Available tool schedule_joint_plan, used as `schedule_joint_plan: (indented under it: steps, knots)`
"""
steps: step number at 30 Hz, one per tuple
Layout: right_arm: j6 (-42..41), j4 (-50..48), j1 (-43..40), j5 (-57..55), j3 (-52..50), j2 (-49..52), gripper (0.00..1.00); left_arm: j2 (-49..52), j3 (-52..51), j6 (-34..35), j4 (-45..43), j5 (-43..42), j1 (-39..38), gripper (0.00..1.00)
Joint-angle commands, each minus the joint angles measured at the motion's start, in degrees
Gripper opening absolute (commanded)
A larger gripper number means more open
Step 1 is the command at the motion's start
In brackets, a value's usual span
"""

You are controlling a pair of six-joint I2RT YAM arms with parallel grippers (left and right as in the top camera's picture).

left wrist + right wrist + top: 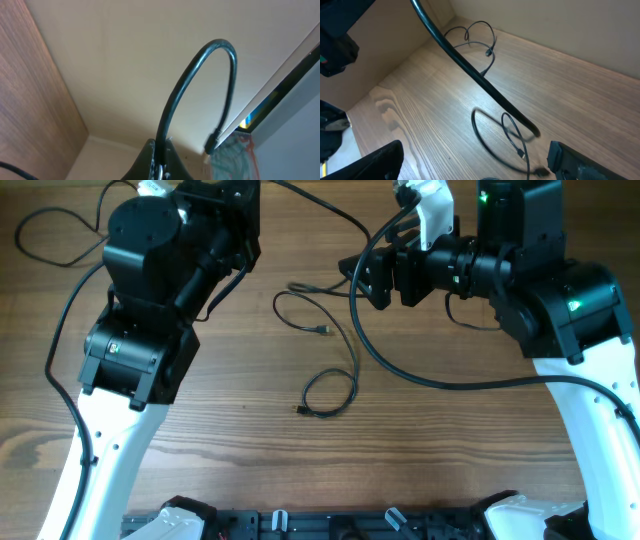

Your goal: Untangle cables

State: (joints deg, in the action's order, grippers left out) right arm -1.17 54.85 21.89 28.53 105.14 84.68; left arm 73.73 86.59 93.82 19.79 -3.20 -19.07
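A thin black cable (345, 345) lies on the wooden table in the middle, curling from near my right gripper down to a small loop (330, 393). In the right wrist view the loop (492, 137) and its plug ends (522, 154) lie just ahead of my open, empty right gripper (477, 165). Overhead, that gripper (362, 280) hovers by the cable's upper end. My left gripper (162, 156) points at the back wall. It is shut on a black cable (200, 60) that arches up, and the cable's plug (212, 145) hangs down.
Another thin cable (45, 230) loops at the table's far left corner; it also shows far off in the right wrist view (480, 35). The right arm's thick black wire (400, 370) sweeps across the table. A beige wall (150, 45) borders the back edge.
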Motion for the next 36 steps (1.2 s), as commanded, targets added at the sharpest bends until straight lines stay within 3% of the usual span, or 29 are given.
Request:
schedule_joint_plan:
  steps: [1, 7, 9, 15, 18, 21, 27, 33, 35, 36]
  knots:
    - [1.18, 0.11, 0.09, -0.66, 0.26, 0.50, 0.96, -0.13, 0.28, 0.52, -0.26, 2.19, 0.07, 0.04]
    - [4.22, -0.44, 0.07, -0.72, 0.24, 0.50, 0.97, -0.24, 0.28, 1.44, -5.99, -9.92, 0.04, 0.04]
    - [4.11, -1.07, 0.07, -3.30, 0.24, 0.50, 0.97, -0.24, 0.28, 5.66, -7.02, -14.40, 0.04, 0.04]
    - [3.98, -1.09, 0.07, -7.67, 0.24, 0.50, 0.96, -0.22, 0.28, 5.86, -6.58, -14.95, 0.13, 0.04]
    - [3.58, -0.68, 0.07, -5.84, 0.24, -0.11, 0.92, -0.22, 0.28, 5.44, -2.03, -3.45, 0.61, 0.04]
    - [3.67, -0.85, 0.07, -8.98, 0.24, -2.05, 0.95, -0.22, 0.28, 5.44, 3.54, -1.68, 2.14, 0.04]
    - [4.70, -1.70, 0.07, -9.53, 0.24, -2.05, 0.95, -0.22, 0.28, 5.68, -3.78, -14.56, 1.38, 0.04]
    - [5.66, -3.61, 0.07, -13.27, 0.24, -1.73, 0.95, -0.24, 0.28, 5.77, -3.96, -18.27, -2.14, 0.04]
    - [5.66, -3.48, 0.07, -13.99, 0.24, -1.25, 0.84, -0.24, 0.28, 6.12, -4.17, -18.49, -2.75, 0.04]
    - [4.83, -3.19, 0.07, -13.88, 0.24, -1.16, 0.54, -0.24, 0.28, 6.12, -4.61, -18.16, -2.67, 0.04]
